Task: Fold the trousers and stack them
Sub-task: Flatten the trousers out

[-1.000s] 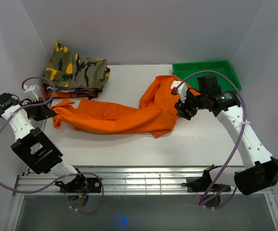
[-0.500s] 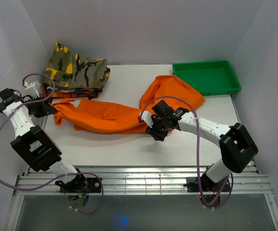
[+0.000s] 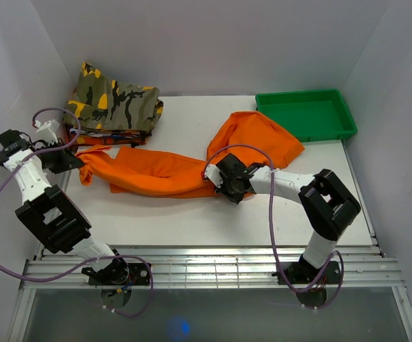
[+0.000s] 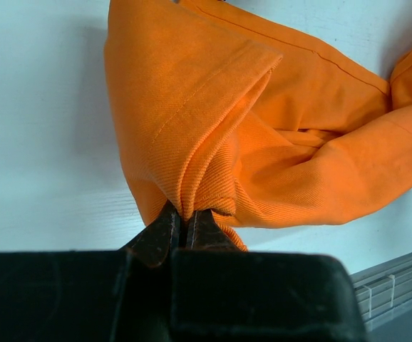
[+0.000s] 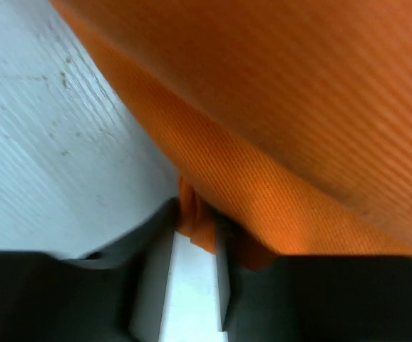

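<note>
My left gripper [image 3: 70, 159] clamps the hem of the trousers [image 3: 156, 174], which lie stretched across the table [image 3: 192, 214]. My right gripper [image 3: 224, 187] pinches narrow on a fold at their near edge; I should lift both evenly so the fabric folds without bunching.

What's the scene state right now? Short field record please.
trousers: orange, unfolded, stretched across the table from its left edge toward the green tray
left claw: shut on the left end of the trousers, fabric bunched between its fingers
right claw: at the near edge, mid-length; a fold sits between its fingers, clamped or not cannot be told
camouflage garment: folded, back left corner
green tray: back right corner
fold status: not yet begun
</note>
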Controlling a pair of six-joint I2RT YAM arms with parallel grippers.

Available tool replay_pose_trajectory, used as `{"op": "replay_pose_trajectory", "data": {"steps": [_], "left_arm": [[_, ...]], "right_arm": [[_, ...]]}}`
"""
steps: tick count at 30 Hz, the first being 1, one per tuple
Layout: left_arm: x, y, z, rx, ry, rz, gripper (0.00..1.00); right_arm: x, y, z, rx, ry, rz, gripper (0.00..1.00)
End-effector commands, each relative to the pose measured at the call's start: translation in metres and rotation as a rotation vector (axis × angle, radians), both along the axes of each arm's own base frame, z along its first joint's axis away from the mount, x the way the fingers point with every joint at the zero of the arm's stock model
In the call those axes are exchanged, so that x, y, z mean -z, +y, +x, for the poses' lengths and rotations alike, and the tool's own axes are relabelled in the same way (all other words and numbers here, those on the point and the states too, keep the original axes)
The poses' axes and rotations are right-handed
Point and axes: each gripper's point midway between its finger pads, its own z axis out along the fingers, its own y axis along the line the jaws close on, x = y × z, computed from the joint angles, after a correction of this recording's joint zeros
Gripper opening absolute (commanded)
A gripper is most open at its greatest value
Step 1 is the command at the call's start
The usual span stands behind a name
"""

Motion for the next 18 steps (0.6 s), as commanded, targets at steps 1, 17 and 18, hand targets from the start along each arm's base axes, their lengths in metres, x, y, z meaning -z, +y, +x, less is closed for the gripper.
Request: {"op": "replay_pose_trajectory", "data": {"steps": [1, 17, 18], "left_arm": [[-0.018, 0.007, 0.015, 0.012, -0.076, 0.034, 0.00], [0.004, -0.019, -0.045, 0.418, -0.114, 0.313, 0.00], [-0.001, -0.027, -0.057, 0.447, -0.141, 0.370, 0.00]], "right_arm": [[-0.008, -0.016, 0.011, 0.022, -0.084, -0.060, 0.19], [-0.177, -0.184, -0.016, -0.075, -0.286, -0.026, 0.08], [-0.171, -0.194, -0.034, -0.123, -0.276, -0.050, 0.08]]}}
